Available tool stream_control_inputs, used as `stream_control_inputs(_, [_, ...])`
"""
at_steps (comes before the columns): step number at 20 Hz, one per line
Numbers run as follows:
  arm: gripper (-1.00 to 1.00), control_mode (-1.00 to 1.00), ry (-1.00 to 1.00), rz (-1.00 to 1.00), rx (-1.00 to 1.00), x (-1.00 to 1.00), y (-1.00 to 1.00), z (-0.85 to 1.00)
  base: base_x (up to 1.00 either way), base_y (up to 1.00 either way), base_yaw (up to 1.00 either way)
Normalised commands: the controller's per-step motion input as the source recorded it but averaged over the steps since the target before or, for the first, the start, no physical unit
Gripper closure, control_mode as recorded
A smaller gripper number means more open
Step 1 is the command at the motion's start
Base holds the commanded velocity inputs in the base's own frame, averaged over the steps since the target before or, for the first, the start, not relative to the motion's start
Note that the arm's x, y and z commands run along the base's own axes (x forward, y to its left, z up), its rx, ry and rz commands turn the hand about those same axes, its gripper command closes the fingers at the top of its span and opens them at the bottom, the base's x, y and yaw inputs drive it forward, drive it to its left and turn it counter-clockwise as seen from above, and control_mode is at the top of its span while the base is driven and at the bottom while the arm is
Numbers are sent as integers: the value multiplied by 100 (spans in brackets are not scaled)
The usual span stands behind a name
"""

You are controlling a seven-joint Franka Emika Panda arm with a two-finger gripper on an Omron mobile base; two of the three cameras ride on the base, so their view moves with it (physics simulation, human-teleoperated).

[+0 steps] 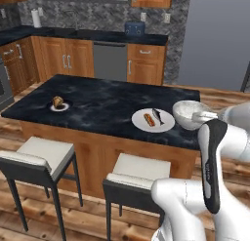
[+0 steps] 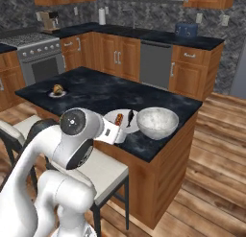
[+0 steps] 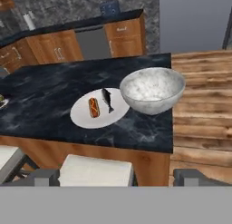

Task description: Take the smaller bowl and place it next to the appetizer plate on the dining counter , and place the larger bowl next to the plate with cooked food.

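Nearest the base: two pale-cushioned dark-framed stools (image 1: pixel 132 179) tucked against the wooden side of the long dark marbled dining desk (image 1: pixel 97 103).

The hand (image 3: pixel 115 177) has its fingers (image 3: pixel 43 177) spread wide with nothing between them, backed off short of the desk edge and looking down over it.

On the near corner, the big grey-white marbled stone-look bowl (image 3: pixel 152 89) stands upright, just beside the larger round white plate (image 3: pixel 97 109) with sausage-like food, rims about touching. This half of the task looks done.

Further along the desk: the small dark-rimmed white saucer (image 1: pixel 59 107) with a brown morsel, nothing beside it. I cannot place the small light-blue bowl from these views.

Next step, by judgement: locate the blue bowl, pinch one rim wall, carry it level, and set it down close by the saucer without nudging it.
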Motion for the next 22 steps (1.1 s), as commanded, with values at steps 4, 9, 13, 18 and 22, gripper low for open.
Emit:
stream_control_inputs(4, [-100, -100, 19, 26, -14, -24, 27, 3, 0, 0, 0])
stream_control_inputs(9, [-100, 100, 12, -1, -22, -21, 18, 9, -5, 2, 0])
stream_control_inputs(13, [-100, 100, 0, 0, 0, 0, 0, 0, -44, -1, -3])
stream_control_inputs(18, [-100, 100, 0, 0, 0, 0, 0, 0, -71, -83, -9])
stream_control_inputs(22, [-100, 100, 0, 0, 0, 0, 0, 0, -42, -100, -15])
